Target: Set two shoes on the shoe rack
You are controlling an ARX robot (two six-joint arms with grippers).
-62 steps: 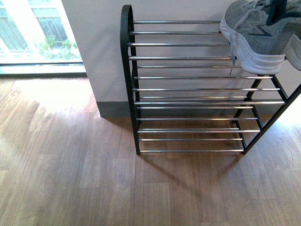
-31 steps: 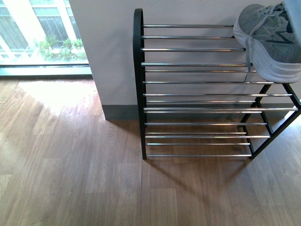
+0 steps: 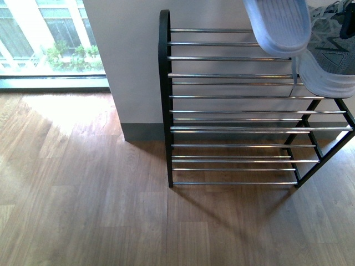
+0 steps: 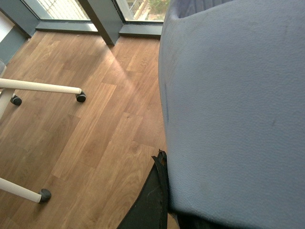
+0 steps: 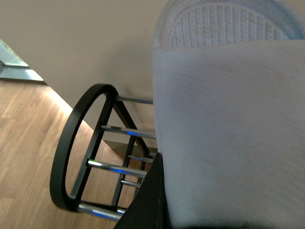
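Shoes were at the top of the shoe rack (image 3: 233, 111), which stood against the wall.

Front view showed a pale blue slide sandal (image 3: 280, 25) above the top rods, upper facing out, overlapping the grey sneaker (image 3: 330, 61) just beside it toward the rack's far end; the sneaker's white sole sat at the top rods. Left wrist view was filled by a blue-grey shoe surface (image 4: 233, 109) over wooden floor (image 4: 90, 119); right wrist view showed the sandal's ribbed footbed (image 5: 224, 24) beside the rack's black arched upright (image 5: 71, 157). Both grippers' jaws were closed.
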